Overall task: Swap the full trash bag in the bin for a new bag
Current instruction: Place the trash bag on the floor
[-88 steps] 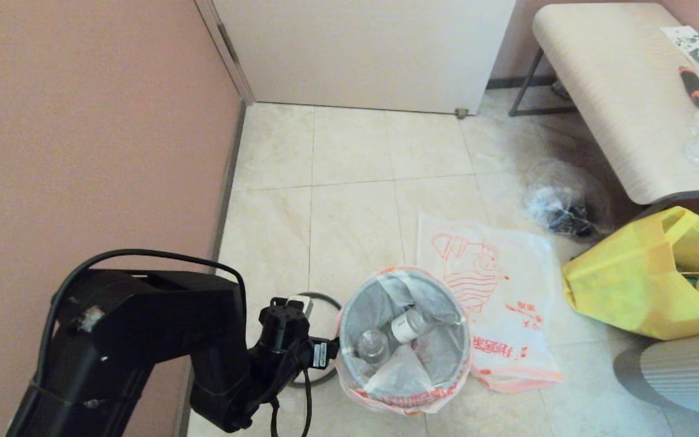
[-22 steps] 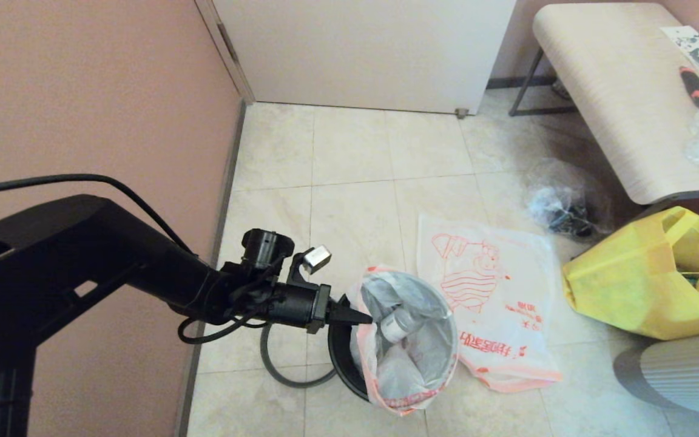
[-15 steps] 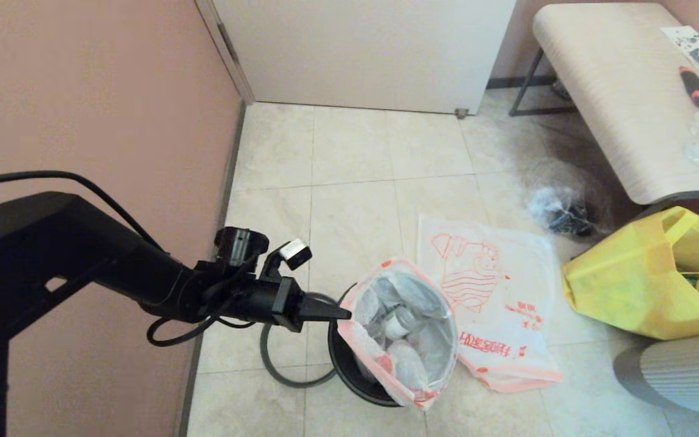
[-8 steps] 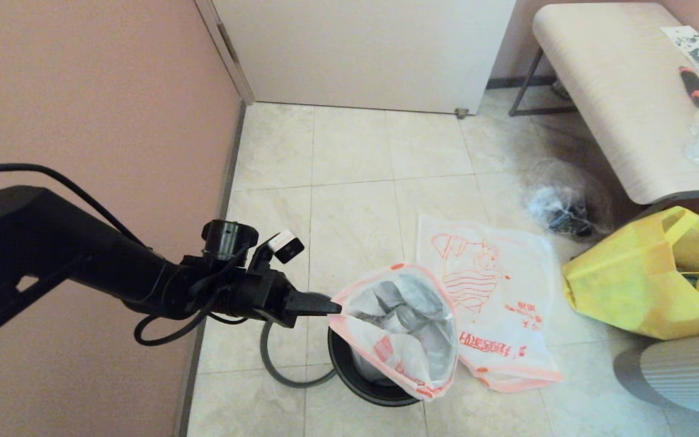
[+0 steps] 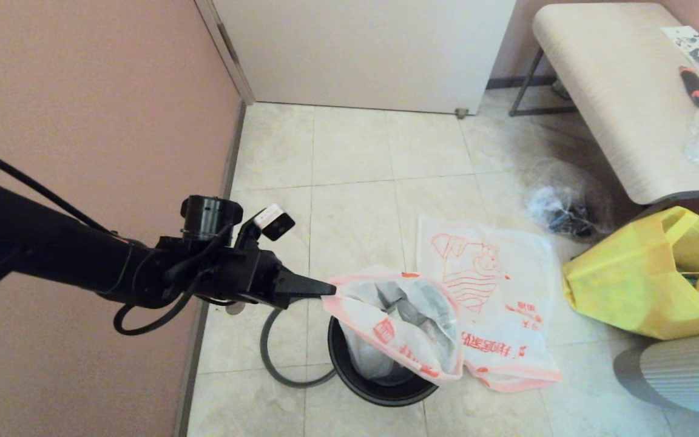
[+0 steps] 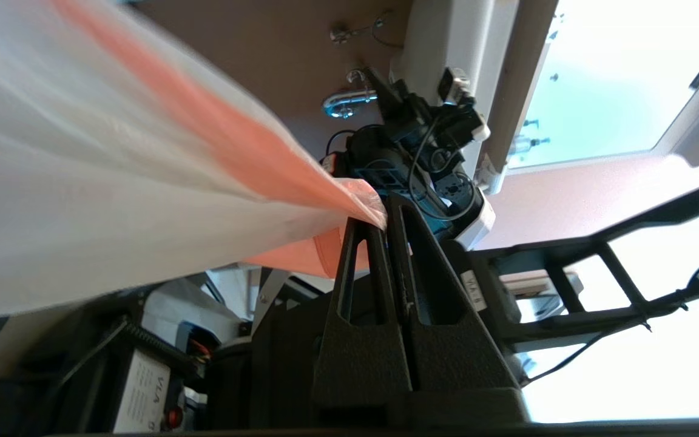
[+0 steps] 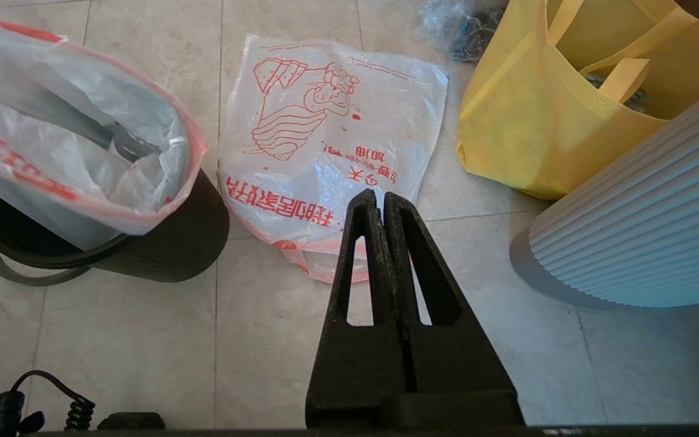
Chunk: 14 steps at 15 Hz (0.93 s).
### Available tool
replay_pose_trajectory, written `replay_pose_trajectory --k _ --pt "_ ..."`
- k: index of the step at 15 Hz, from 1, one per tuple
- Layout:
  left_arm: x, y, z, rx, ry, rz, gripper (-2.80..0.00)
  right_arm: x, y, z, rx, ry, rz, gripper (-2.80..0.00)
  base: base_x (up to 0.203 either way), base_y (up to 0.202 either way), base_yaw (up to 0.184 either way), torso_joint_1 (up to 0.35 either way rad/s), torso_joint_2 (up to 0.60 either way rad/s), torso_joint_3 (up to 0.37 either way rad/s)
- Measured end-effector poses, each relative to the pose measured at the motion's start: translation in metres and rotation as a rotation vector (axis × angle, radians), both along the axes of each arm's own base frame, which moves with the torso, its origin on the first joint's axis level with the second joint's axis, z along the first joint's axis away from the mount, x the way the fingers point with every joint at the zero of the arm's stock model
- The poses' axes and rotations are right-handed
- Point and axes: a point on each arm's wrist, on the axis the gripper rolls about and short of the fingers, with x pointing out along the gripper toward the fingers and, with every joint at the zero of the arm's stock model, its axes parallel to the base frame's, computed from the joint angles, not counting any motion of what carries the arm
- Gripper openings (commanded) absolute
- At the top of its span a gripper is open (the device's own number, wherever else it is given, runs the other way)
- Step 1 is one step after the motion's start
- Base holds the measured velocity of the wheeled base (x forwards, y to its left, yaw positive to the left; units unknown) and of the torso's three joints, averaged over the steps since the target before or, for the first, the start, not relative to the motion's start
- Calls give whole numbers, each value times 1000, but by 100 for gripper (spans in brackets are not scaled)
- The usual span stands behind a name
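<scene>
The left gripper (image 5: pixel 329 289) is clenched on the pink-orange rim of the full trash bag (image 5: pixel 395 328); in the left wrist view its two black fingers (image 6: pixel 366 255) press together with a fold of the rim pinched at their tips. The bag hangs from that pinch, its upper part lifted out of the bin (image 5: pixel 380 388) and its lower part still down inside, so the bag's bottom is hidden by the black wall. Its mouth is pulled out long, running from the pinch at about 9 o'clock down towards 4 o'clock, and leans over the bin's right edge; the contents show only as grey and white lumps through the plastic. The grey ring rim (image 5: pixel 283 364) lies on the tiles at the bin's 9 o'clock, partly behind it. The new bag (image 5: pixel 495 303) lies flat on the floor at the bin's 2 o'clock, its near edge below the lifted bag. The right gripper (image 7: pixel 381 203) hangs parked over the floor tiles, fingers closed on nothing. A yellow fabric tote (image 5: pixel 647 279) stands further right.
</scene>
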Motion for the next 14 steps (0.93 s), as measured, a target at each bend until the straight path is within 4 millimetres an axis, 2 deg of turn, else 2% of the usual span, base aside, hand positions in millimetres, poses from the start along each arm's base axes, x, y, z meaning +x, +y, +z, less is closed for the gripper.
replay_pose_trajectory --k 3,9,14 --pt "-6 4 22 -10 -36 7 -280 0 0 0 0 0 0 -280 0 0 0 0 0 0" --pt "-21 13 84 -23 -86 25 -280 0 0 0 0 0 0 -280 0 0 0 0 0 0" --pt "-46 21 141 -43 -165 30 -280 0 0 0 0 0 0 -280 0 0 0 0 0 0"
